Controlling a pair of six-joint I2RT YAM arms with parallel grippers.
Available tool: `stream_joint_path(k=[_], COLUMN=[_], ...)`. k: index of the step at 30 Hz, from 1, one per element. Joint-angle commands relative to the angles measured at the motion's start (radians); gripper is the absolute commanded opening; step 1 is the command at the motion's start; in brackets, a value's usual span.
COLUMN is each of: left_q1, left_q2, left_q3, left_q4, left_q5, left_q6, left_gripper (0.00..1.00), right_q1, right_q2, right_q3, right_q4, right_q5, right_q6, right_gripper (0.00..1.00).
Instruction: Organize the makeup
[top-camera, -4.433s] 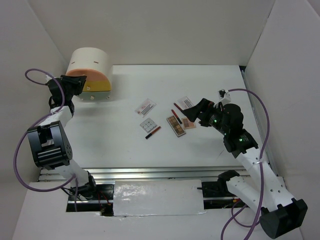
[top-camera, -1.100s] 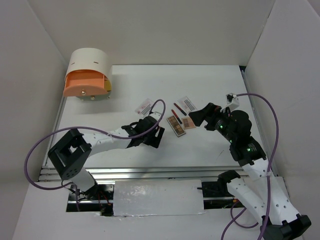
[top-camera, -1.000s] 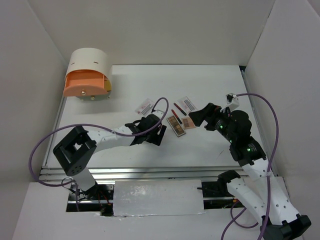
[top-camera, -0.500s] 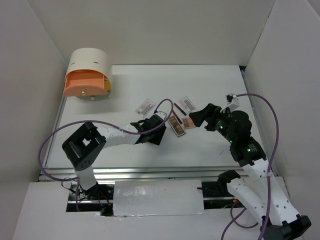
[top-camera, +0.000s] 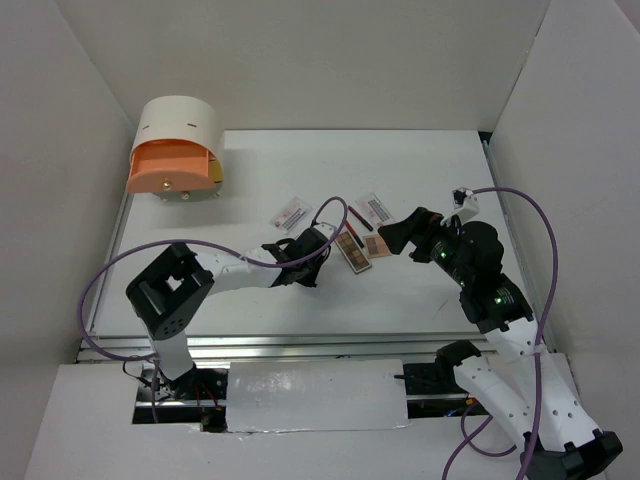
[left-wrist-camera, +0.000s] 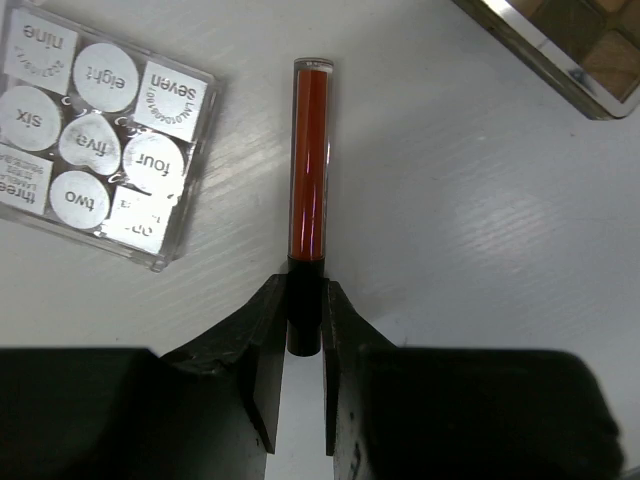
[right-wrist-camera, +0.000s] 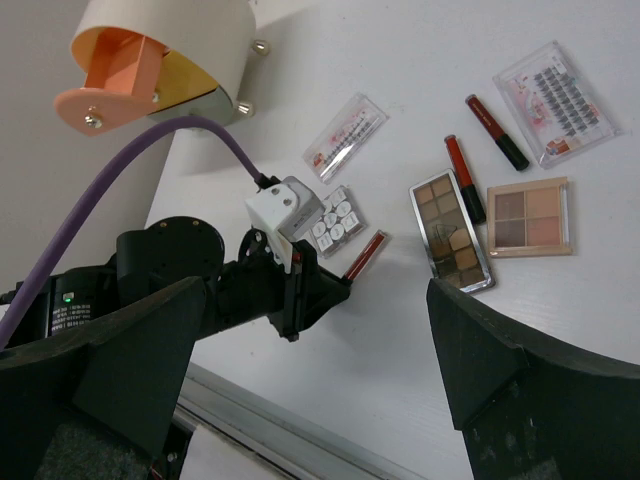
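Stood boxed in by plain white panels: a back wall (top-camera: 320, 60) at twelve o'clock, a left wall (top-camera: 55, 120) at nine, a right wall (top-camera: 585, 150) at three. Met in a dark seam (top-camera: 486, 135) toward two o'clock. Held a white table (top-camera: 400, 165) as the floor of the enclosure, faintly grained and slightly glossy up close. Ended at six o'clock in a ribbed aluminium rail (top-camera: 330, 345), with a crinkled white sheet (top-camera: 315, 395) just on its near side. Lit softly and evenly, with only pale shadows.
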Motion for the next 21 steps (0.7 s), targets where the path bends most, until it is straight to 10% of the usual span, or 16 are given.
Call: stream_joint_path(k=[1,10,15,21], left_q1=[-0.003,0.009,0.23,0.594], left_q2=[0.009,-0.3,-0.332,-0.495], left_q3=[0.043,0.213,0.428,0.316], left_q4=[-0.008,-0.103,-0.287,-0.193], left_q5=[0.093,-0.025,-0.094,0.001], left_q6=[-0.003,-0.07,-0.299,-0.646], left_gripper=[0.04,0.05,0.03,0.04], right_q1=[-0.002,-0.002,0.0,-0.002], right_q2=[-0.015,-0.067,-0.077,-0.055], right_q3=[0.017,0.034,0.023,0.032], right_q4=[0.013,-0.004,0.018,0.021], right_q5=[0.013,0.036,0.035,0.004], right_q6=[-0.012,-0.005,0.004,0.001], right_gripper=[1.0,1.0,1.0,1.0])
